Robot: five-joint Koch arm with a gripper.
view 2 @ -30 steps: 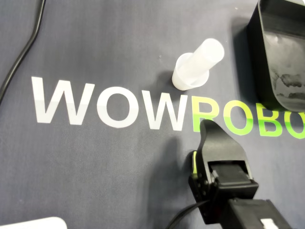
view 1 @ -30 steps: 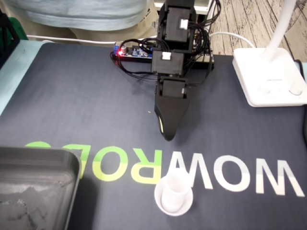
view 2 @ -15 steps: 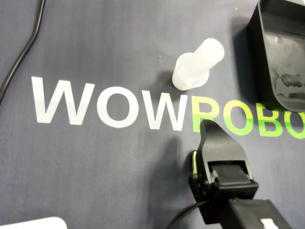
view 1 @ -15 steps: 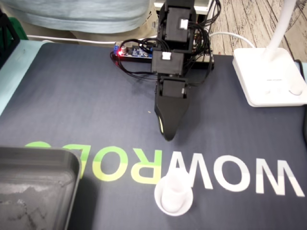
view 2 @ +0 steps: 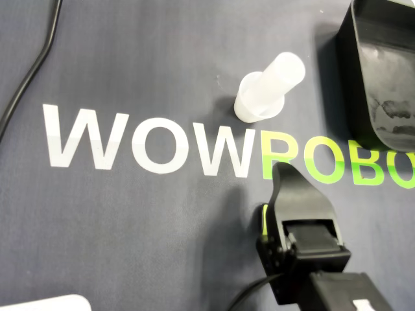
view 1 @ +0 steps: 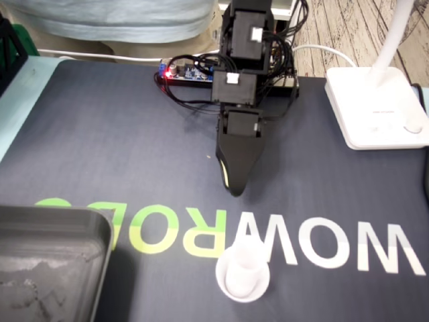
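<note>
One white tube [view 1: 244, 268] stands upright on its wider foot on the dark mat [view 1: 100, 134], clear of the gripper [view 1: 234, 191] and touched by nothing. In the fixed view it sits beyond the fingers [view 1: 238, 157], straight on from their tip and a shade to the right. The row of printed letters runs across the mat between tip and tube. In the overhead view the tube [view 2: 269, 87] lies past the gripper [view 2: 280, 170] too, a little left of the line in which the tip points, again with the lettering between them.

The fingers [view 2: 298, 201] point down and forward at the mat [view 2: 130, 65], close above it and just short of the letters. Both views show one black wedge with a yellow-green strip along one edge. Only a single tip shows and no gap can be made out, so I cannot tell whether the fingers are pressed together or slightly parted. Nothing is seen between them.

A grey tray [view 1: 53, 228] lies off to the side of the fingers, lower left in the fixed view. In the overhead view the tray [view 2: 363, 65] is at upper right, farther from the tip than the tube is. Behind the fingers, by the arm's foot, sits a white lamp base [view 1: 375, 111].
</note>
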